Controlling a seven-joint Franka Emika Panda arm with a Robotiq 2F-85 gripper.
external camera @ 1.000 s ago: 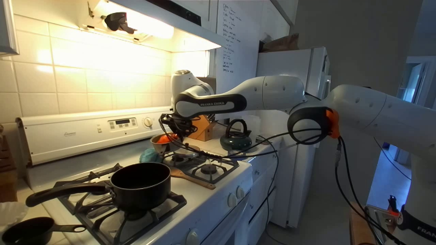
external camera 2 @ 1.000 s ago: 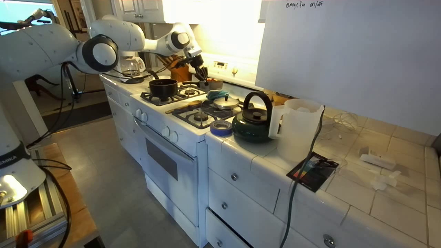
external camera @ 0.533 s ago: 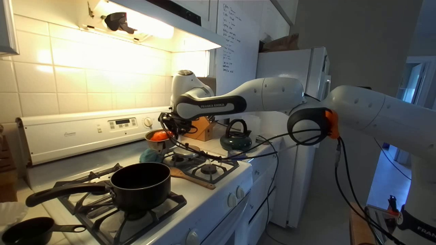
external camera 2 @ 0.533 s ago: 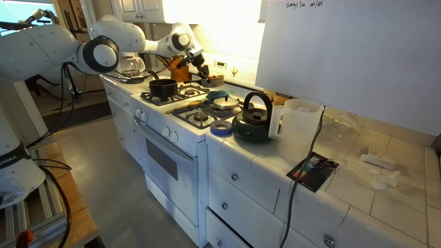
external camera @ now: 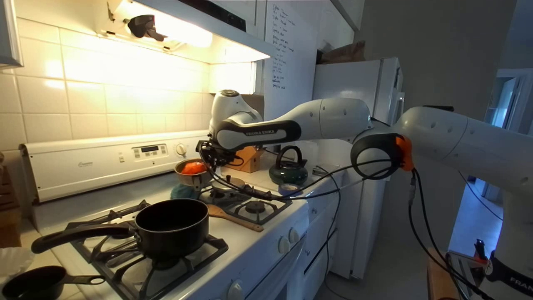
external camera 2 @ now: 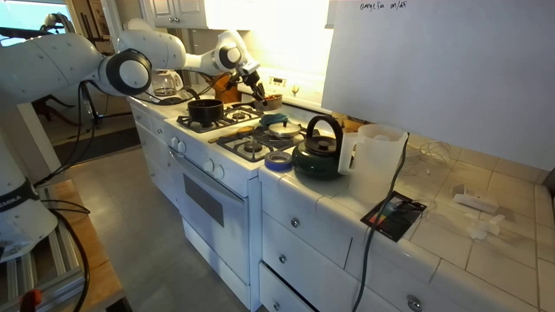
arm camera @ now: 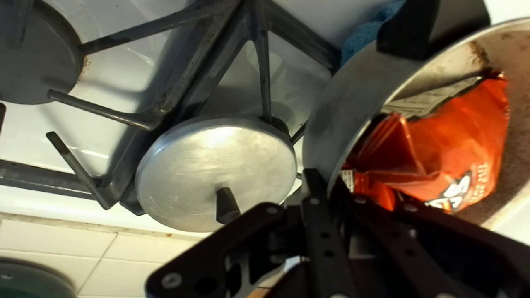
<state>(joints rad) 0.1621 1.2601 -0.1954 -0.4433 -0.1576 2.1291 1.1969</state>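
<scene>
From the left of an exterior view, the stove (external camera: 242, 238) gives me first a black saucepan (external camera: 173, 233), seated near the front with its handle turned aside, presumably to keep it from being knocked. Behind lies a bunched blue cloth (external camera: 184, 191). Then comes the grey pan (external camera: 194, 179), raised above the stove as far as I can judge, with an orange packet (external camera: 193, 168) inside, fenced by the wall. My tool (arm camera: 327, 177) is drawn narrow on that wall, one finger within, one without; the thin rim is likely the easy bite, though weight hung from one side may tip the pan. The lid (external camera: 230, 182) rests knob up, steady on its flat; a wooden spoon (external camera: 236, 219) lies in front; the green kettle (external camera: 288, 171) stands beyond, on the bench (external camera 2: 494, 255).

For room, left to right again: the gap from saucepan to pan looks short, cloth low within it. In the wrist view the pan's curved edge sits just beside the lid; what height parts them I cannot tell. My cables (external camera: 260, 194) sag across that side, so I'd mind them. The kettle is well apart.
</scene>
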